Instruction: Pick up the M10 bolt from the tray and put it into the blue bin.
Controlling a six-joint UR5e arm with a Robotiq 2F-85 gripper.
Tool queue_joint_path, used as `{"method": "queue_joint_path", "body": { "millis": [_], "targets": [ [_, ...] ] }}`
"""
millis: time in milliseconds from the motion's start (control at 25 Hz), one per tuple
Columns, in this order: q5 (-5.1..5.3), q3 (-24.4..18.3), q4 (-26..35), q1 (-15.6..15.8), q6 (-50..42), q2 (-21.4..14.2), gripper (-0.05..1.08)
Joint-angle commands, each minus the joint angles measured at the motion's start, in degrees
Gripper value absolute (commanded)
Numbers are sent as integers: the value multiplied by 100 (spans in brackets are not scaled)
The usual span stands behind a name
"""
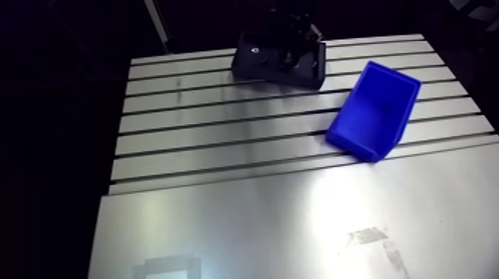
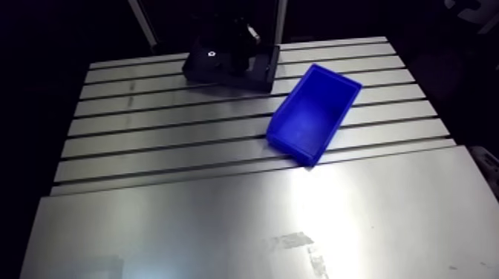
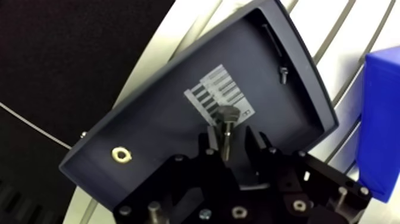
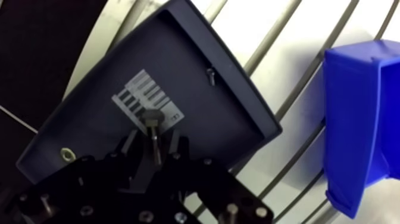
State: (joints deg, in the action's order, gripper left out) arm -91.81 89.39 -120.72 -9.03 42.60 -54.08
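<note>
In the wrist view the M10 bolt (image 3: pixel 226 128) lies on the dark tray (image 3: pixel 155 119), its hex head over the tray's white label (image 3: pixel 217 95). My gripper (image 3: pixel 231 143) is low over the tray and open. Its fingers (image 3: pixel 208 143) stand on either side of the bolt's shaft, with a gap showing on each side. The blue bin (image 1: pixel 375 111) stands upright on the slotted table, beside the tray and a little nearer the front. In the arm view the gripper (image 1: pixel 293 37) hangs over the tray (image 1: pixel 256 67) at the back of the table.
A brass-coloured washer (image 3: pixel 121 156) lies near one corner of the tray. A small screw (image 3: pixel 283 72) lies by the tray's far wall. A smooth metal plate (image 1: pixel 297 222) covers the front of the table.
</note>
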Motion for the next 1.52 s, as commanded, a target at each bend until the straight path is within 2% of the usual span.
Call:
{"method": "queue_joint_path", "body": {
  "millis": [40,1520],
  "targets": [
    [1,-5,0,-3,6,35,63],
    [10,-22,18,-3,-20,70,81]
  ]
}}
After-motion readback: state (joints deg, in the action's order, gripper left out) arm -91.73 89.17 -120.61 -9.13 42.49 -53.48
